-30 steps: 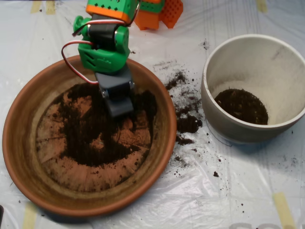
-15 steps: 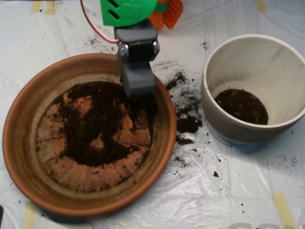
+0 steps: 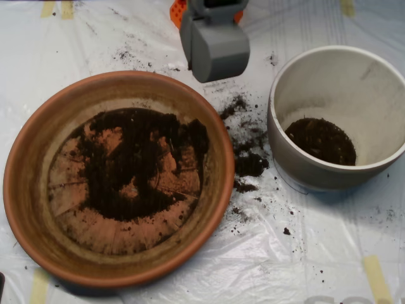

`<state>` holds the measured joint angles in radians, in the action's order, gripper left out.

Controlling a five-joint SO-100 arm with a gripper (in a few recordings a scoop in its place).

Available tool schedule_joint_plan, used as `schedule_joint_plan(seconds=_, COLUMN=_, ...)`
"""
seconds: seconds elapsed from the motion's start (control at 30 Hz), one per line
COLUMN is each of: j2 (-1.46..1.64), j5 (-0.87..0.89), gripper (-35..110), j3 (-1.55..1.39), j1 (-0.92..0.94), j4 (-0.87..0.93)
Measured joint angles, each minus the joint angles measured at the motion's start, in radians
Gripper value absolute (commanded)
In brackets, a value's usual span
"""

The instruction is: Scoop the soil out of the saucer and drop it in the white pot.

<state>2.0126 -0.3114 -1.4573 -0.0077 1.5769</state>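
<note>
The terracotta saucer [image 3: 25, 183] lies at the left, with dark soil [image 3: 136, 168] spread in a ring over its floor and bare patches in between. At the right stands the white pot [image 3: 380, 88], and a small heap of soil [image 3: 319, 140] rests on its bottom. My grey scoop [image 3: 215, 47] hangs high at the top centre, above the sheet between the saucer's far rim and the pot. Its two shells sit together with no gap showing, and whatever is inside is hidden.
Spilled soil [image 3: 248, 158] lies scattered on the white plastic sheet between saucer and pot. An orange lattice block [image 3: 177, 9] shows at the top edge behind the scoop. Yellow tape strips [image 3: 376, 278] hold the sheet down.
The scoop has risen out of the saucer's soil and moved up and to the right, toward the pot side. The green arm section has left the picture.
</note>
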Motion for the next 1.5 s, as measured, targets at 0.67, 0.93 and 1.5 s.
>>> schedule_joint_plan(seconds=0.67, j2=-0.383, j5=0.003, gripper=22, j3=0.399, j1=-0.456, j4=0.114)
schedule_joint_plan(seconds=0.93, j2=-0.423, j5=-0.008, gripper=45, j3=0.364, j1=-0.459, j4=0.1)
schedule_joint_plan(seconds=1.5, j2=-0.419, j5=0.069, gripper=46, j3=0.462, j1=-0.383, j4=0.153)
